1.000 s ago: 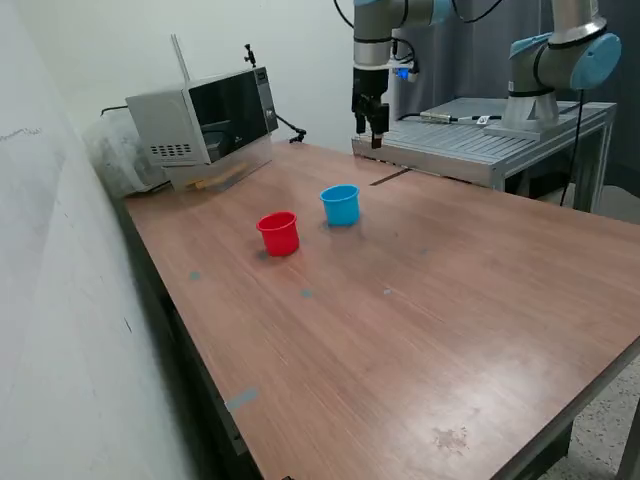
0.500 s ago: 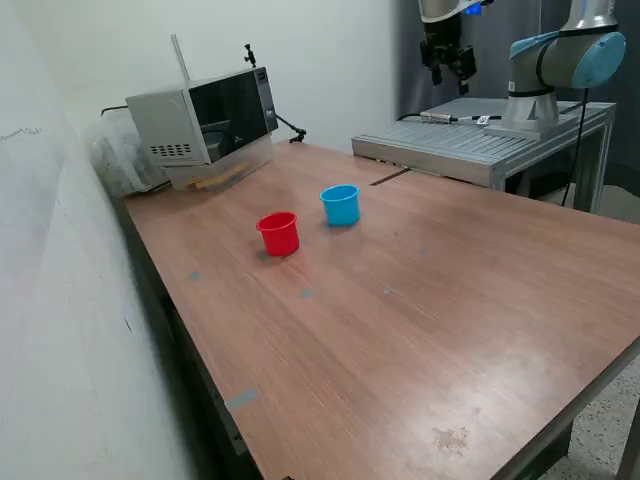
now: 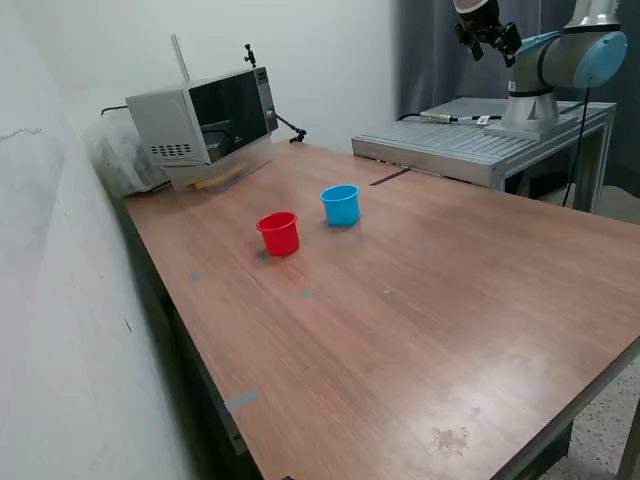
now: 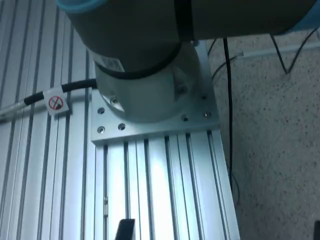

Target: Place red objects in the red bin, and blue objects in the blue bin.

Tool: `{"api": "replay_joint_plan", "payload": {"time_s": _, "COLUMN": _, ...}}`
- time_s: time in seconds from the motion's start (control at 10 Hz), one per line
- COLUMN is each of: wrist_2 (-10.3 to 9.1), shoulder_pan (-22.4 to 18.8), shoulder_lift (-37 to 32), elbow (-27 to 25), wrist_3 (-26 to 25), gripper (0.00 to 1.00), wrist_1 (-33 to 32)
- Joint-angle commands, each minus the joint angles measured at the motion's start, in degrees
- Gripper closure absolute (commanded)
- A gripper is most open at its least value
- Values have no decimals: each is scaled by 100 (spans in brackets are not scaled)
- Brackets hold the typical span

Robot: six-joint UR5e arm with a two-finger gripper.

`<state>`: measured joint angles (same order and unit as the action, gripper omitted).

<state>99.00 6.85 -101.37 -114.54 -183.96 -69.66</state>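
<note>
Since a second ago the arm has swung away from the back edge of the table, up and over toward the exterior view's right. The gripper [image 3: 488, 25] now hangs high near the top of that view, above the ribbed aluminium platform [image 3: 470, 140] and close to the arm's own base [image 3: 530, 105]. It is dark and small against the grey curtain [image 3: 440, 50], and its fingers are wide apart. Nothing visible hangs from it.

The wrist view looks down on the round grey base [image 4: 145, 85] bolted to a metal plate on the slatted platform [image 4: 160, 190], with a black cable [image 4: 227, 100] trailing over the speckled floor [image 4: 270, 140] beside it. A dark finger tip [image 4: 125, 231] just pokes into the edge of that picture.

Out on the wooden table [image 3: 420, 330], the red cup [image 3: 278, 233] and the light blue cup [image 3: 340, 204] stand upright and near each other, not touching, the blue one nearer the platform. Neither has shifted. No cubes show on the tabletop, and from this angle the insides of the cups cannot be made out.

At the far corner sits a microwave [image 3: 205, 120] beside the white wall [image 3: 300, 50].
</note>
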Motion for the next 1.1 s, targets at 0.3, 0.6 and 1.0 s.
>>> {"api": "replay_joint_plan", "payload": {"time_s": 0.3, "wrist_2": -3, "shoulder_pan": 150, "shoulder_lift": -32, "elbow": 20, "wrist_3": 9, "gripper": 0, "wrist_1": 225}}
{"api": "replay_joint_plan", "payload": {"time_s": 0.6, "wrist_2": 31, "shoulder_pan": 63, "shoulder_lift": 64, "elbow": 142, "wrist_3": 9, "gripper": 0, "wrist_1": 208}}
{"api": "replay_joint_plan", "payload": {"time_s": 1.0, "wrist_2": -3, "shoulder_pan": -2262, "shoulder_lift": -207, "elbow": 72, "wrist_3": 0, "gripper": 0, "wrist_1": 225}}
